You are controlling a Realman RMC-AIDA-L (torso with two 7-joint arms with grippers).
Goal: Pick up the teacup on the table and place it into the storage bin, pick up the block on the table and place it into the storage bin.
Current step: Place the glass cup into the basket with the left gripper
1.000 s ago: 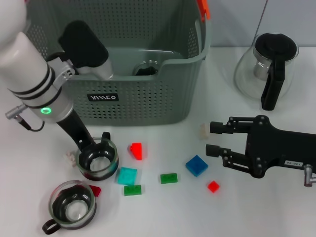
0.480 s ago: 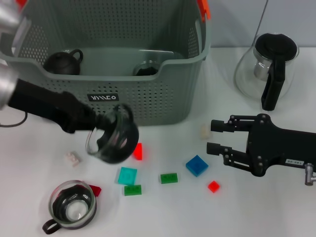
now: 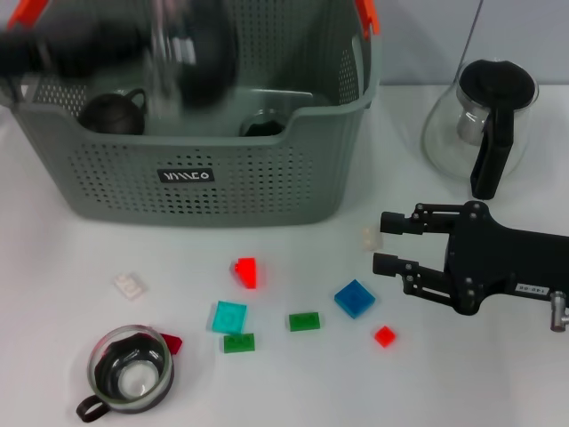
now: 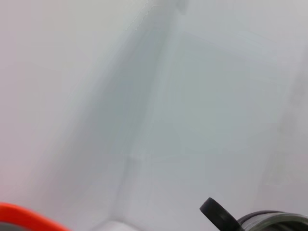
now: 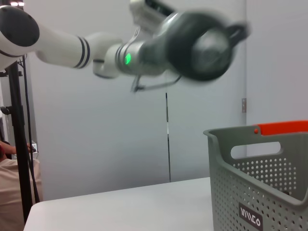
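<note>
Teacup of clear glass with a dark inner band (image 3: 188, 55), blurred, hangs in the air over the large grey perforated plastic storage bin (image 3: 222, 182), above its left half, carried by the left gripper (image 3: 147, 49). The cup sits at the tip of the white left arm that reaches in from the far left. The right wrist view shows the same cup (image 5: 202, 45) tipped on its side high above the bin's rim (image 5: 255, 139), its handle pointing away from the arm. The fingers themselves are lost in blur, so I cannot tell how the jaws stand around the cup.

Inside the bin a small black teapot (image 3: 111, 111) lies at the left and a dark round piece (image 3: 262, 124) sits near the middle.

A second glass teacup with a black handle (image 3: 132, 369) stands on the white table (image 3: 498, 374) at the near left. Small blocks lie scattered in front of the bin: a white one (image 3: 130, 285), a red one (image 3: 246, 271), a teal square (image 3: 228, 316), two green ones (image 3: 238, 342) (image 3: 304, 321), a blue square (image 3: 354, 298) and a small red one (image 3: 384, 335).

The right gripper (image 3: 384, 242) hovers above the table at the right, its black jaws spread, just beside a pale block (image 3: 369, 237). A glass teapot with black lid and handle (image 3: 484, 116) stands at the far right.
</note>
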